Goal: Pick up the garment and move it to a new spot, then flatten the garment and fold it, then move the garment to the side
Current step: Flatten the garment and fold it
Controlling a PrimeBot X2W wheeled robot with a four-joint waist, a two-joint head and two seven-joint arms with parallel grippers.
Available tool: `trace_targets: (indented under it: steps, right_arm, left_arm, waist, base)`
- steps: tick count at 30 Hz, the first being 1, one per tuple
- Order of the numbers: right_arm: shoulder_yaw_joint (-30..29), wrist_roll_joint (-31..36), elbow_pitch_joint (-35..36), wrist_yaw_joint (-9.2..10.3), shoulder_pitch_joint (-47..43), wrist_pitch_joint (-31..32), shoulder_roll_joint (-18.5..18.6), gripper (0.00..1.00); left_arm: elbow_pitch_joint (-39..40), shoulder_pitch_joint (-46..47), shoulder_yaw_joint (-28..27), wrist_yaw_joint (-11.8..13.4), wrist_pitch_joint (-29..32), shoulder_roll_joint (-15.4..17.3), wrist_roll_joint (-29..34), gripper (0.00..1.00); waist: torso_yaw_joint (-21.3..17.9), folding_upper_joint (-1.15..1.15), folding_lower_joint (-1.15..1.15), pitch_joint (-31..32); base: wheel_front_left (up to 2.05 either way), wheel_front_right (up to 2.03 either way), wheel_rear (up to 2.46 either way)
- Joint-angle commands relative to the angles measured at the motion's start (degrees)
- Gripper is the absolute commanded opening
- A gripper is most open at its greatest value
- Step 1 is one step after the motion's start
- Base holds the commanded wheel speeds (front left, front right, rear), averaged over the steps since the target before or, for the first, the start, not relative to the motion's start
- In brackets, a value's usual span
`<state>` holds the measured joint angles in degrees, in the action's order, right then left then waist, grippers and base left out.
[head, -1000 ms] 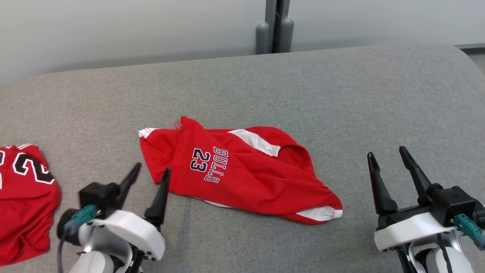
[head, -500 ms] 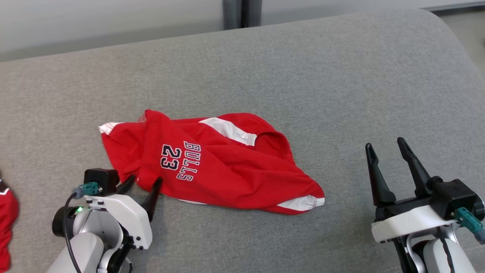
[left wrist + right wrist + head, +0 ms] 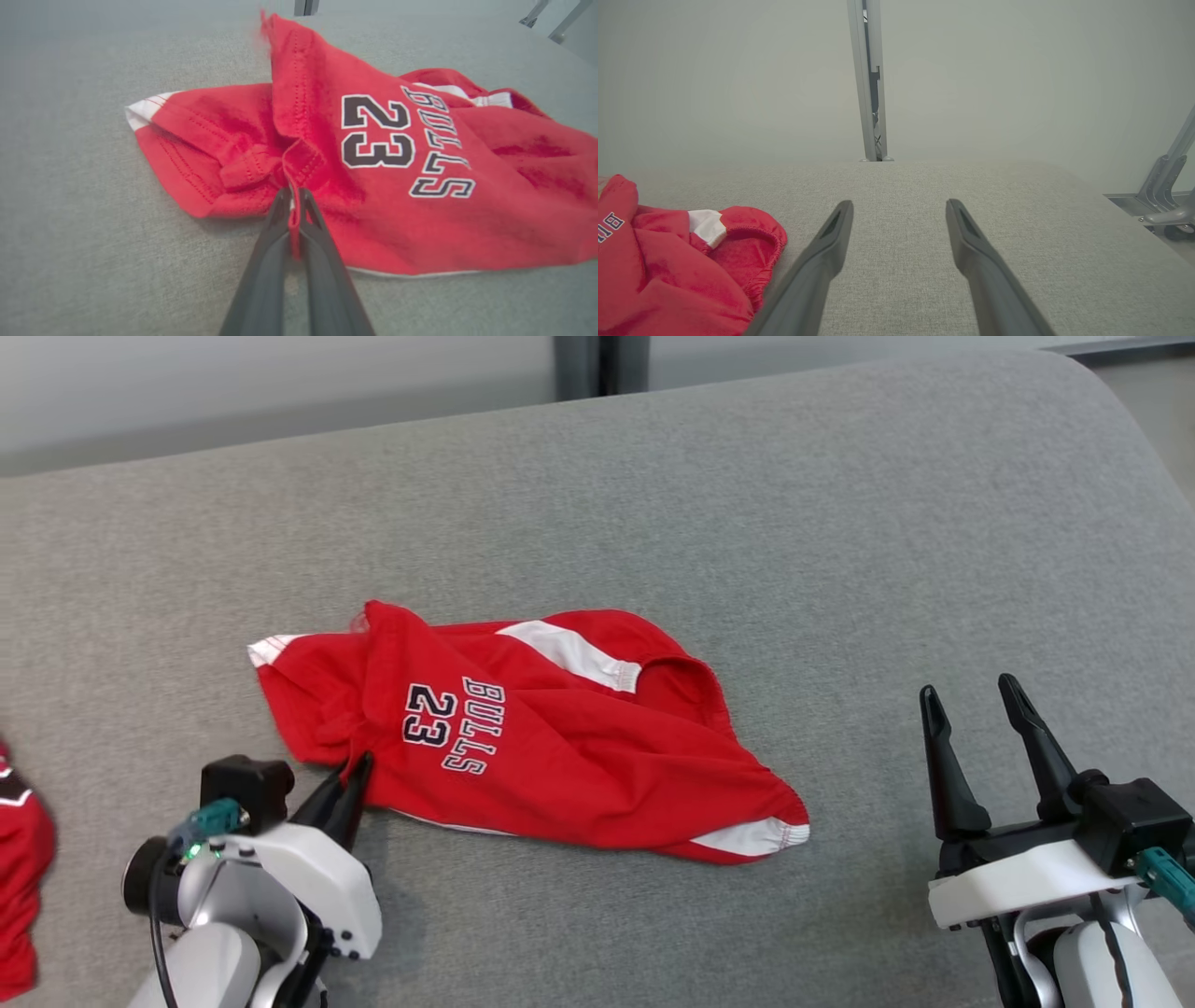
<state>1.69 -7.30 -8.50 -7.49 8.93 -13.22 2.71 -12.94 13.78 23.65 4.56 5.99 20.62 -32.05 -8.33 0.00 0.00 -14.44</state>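
Garment (image 3: 523, 747): red jersey-type cloth, white trim bands, dark white-outlined "BULLS 23" print, crumpled and folded over itself with several ridges and a raised flap near the print. It lies on the grey fabric surface (image 3: 747, 523), left of the surface's middle and toward its near side. Long axis runs diagonally across the surface, from a white-edged corner at the far left down to a white-banded corner at the near right. The print sits sideways and reads from the surface's far side toward its near side. An elastic-looking opening faces the surface's right side. Left gripper (image 3: 358, 763) is at the surface's near-left part, jaws pressed together on a red fold at the garment's near-left edge; the left wrist view shows cloth pinched between the tips, probably more than one layer, hard to tell. Right gripper (image 3: 966, 686) is over the surface's near-right part, jaws spread wide, nothing between them, well apart from the garment. A second red garment (image 3: 19, 887) pokes in at the surface's left edge, mostly cut off.
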Motion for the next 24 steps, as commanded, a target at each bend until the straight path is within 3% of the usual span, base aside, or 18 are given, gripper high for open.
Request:
trace_targets:
  steps: [1,16,20,24]
  right_arm:
    - [-0.4,-0.1,-0.2,-0.01,0.2,-0.5,0.3,1.0]
    - [-3.0,1.5,1.9,0.0,-0.9,1.4,0.3,1.0]
    - [-2.4,0.9,2.5,0.0,-0.7,1.8,0.3,1.0]
    - [-1.3,0.2,2.2,0.0,0.0,1.8,0.3,1.0]
  left_arm:
    - [2.2,-1.6,-0.2,1.0,-0.2,0.4,0.3,0.0]
    - [28.7,-14.4,0.6,8.5,4.9,2.0,0.2,0.0]
    - [32.8,-11.7,0.4,8.1,6.7,3.6,1.3,0.0]
    - [30.0,-6.8,1.0,6.7,8.7,3.6,1.2,0.0]
  waist:
    - [1.2,0.0,0.0,0.7]
    - [8.8,0.0,0.0,2.5]
    - [8.0,0.0,0.0,2.5]
    - [5.1,0.0,0.0,2.0]
  base:
    - [0.0,0.0,0.0]
    - [0.0,0.0,0.0]
    - [0.0,0.0,0.0]
    - [0.0,0.0,0.0]
